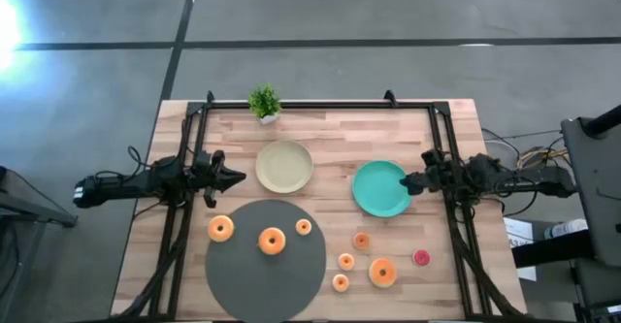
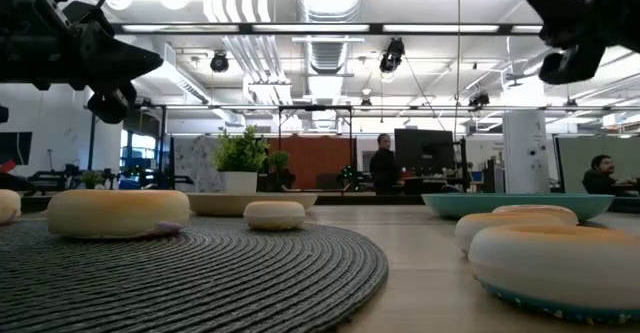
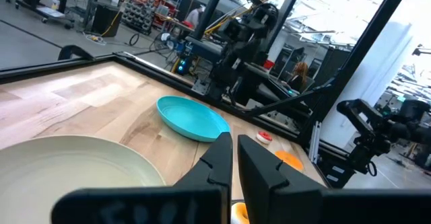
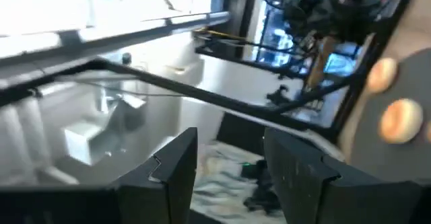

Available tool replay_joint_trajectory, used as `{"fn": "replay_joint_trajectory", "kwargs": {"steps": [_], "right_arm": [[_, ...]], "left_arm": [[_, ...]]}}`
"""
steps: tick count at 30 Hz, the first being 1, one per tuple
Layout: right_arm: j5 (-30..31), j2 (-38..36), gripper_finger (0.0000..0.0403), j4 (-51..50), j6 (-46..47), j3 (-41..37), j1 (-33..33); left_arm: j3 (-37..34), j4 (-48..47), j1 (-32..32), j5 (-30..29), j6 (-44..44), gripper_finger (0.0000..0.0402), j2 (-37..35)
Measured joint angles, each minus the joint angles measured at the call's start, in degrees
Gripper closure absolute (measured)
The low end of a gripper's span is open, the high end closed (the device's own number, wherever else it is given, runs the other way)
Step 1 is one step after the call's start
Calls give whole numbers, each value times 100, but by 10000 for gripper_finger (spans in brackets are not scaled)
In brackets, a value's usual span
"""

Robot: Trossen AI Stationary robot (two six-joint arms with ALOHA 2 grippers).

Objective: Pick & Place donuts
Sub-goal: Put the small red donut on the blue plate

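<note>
Wooden table point(image 1: 320, 139) seen from above, set on a grey floor. At the far edge, a small green potted plant point(image 1: 264, 103) in a white pot. Just in front, a beige plate point(image 1: 284, 166); to its right and apart from it, a teal plate point(image 1: 379, 189). Nearer the front edge, a large dark grey round woven mat point(image 1: 264, 270). Beyond the table, an open workshop with two people point(image 2: 382, 165) standing among monitors and racks.
</note>
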Motion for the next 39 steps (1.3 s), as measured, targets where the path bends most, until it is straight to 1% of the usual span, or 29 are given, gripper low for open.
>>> {"fn": "replay_joint_trajectory", "kwargs": {"steps": [1,2,4,7,9,11,13,16,20,23,26,28,32,36,39], "right_arm": [[-98,179,242,-482,103,134,62],[-237,380,246,-1309,133,325,153],[-410,949,254,-3274,93,904,401],[-429,1871,258,-5624,-231,1958,931],[-266,2491,254,-6724,-361,2655,1354],[-114,3138,246,-7485,-489,3272,1785],[-102,3804,235,-8048,-559,3683,2233],[-260,4767,211,-8187,-760,4058,2928],[-806,6041,184,-8145,-823,4389,3676],[-694,6761,181,-7966,-1129,4774,4091],[-615,7283,188,-8033,-1496,4978,4223],[-577,7464,196,-8075,-1496,4976,4216],[-560,7461,208,-8117,-964,4700,4217],[-635,7147,211,-8101,-224,4303,4209],[-814,6821,211,-7987,316,4011,4071]], "left_arm": [[0,0,0,0,2,401,1],[0,-1,0,0,-1,401,1],[0,-1,0,-2,-1,401,1],[0,-1,0,-3,2,401,1],[0,-1,0,-4,1,401,1],[0,-1,0,-4,-1,401,1],[0,-3,0,-7,1,401,1],[0,-3,-2,-8,0,401,1],[0,-3,-1,-10,1,401,1],[0,-3,0,-11,-1,401,1],[0,-3,0,-11,1,401,1],[0,-4,0,-13,-1,401,0],[0,-5,0,-13,1,401,1],[0,-5,-1,-17,1,401,1],[0,-5,-2,-17,0,401,1]]}}
